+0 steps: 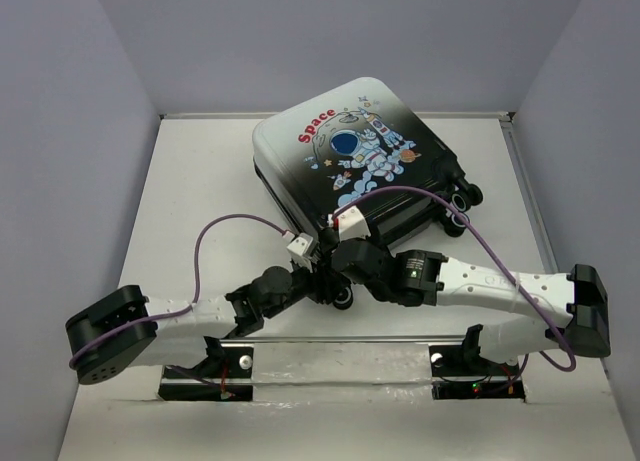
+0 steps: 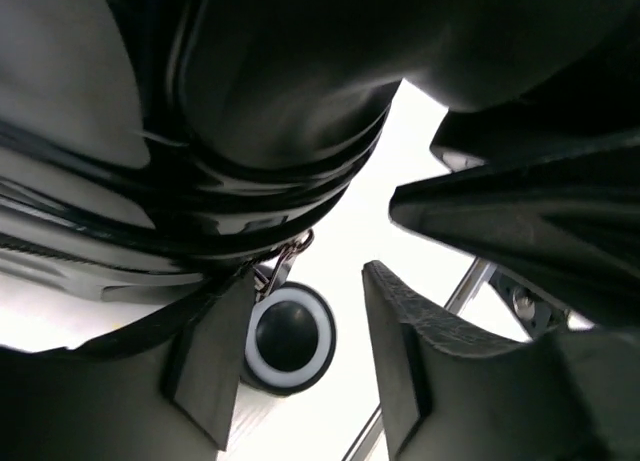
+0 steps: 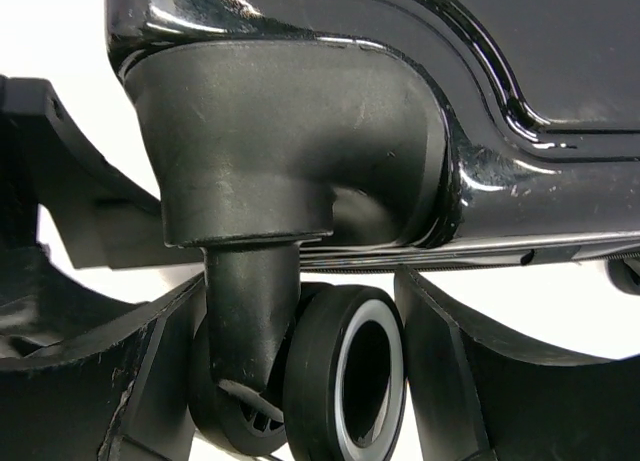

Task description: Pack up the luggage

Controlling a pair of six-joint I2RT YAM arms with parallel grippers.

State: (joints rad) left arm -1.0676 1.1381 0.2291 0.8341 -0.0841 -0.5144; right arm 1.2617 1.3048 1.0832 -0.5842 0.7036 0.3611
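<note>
The luggage (image 1: 360, 151) lies shut on the worktop (image 1: 200, 181), astronaut side up. My left end effector (image 2: 305, 311) is released by the zipper pull (image 2: 283, 261), my right end effector (image 3: 300, 311) placed around a wheel (image 3: 350, 381); moving carelessly, I may drag the luggage

**Both pincers meet at the luggage's near corner**

The left arm (image 1: 190, 321) has its elbow swung out far to the left of the luggage (image 1: 350, 141). Its forearm runs low and rightward to that case's near corner. The left pincer (image 2: 308, 301) points at the underside of the corner, its fingers (image 2: 205, 371) spread with clear space between them.

The right arm (image 1: 490, 281) mirrors it. Its elbow is out past the luggage's right side and its white forearm reaches leftward to the same corner. The right pincer (image 3: 300, 281) has its fingers (image 3: 470, 381) parted on either side of the luggage's corner wheel. Whether they press on the wheel cannot be told.
</note>
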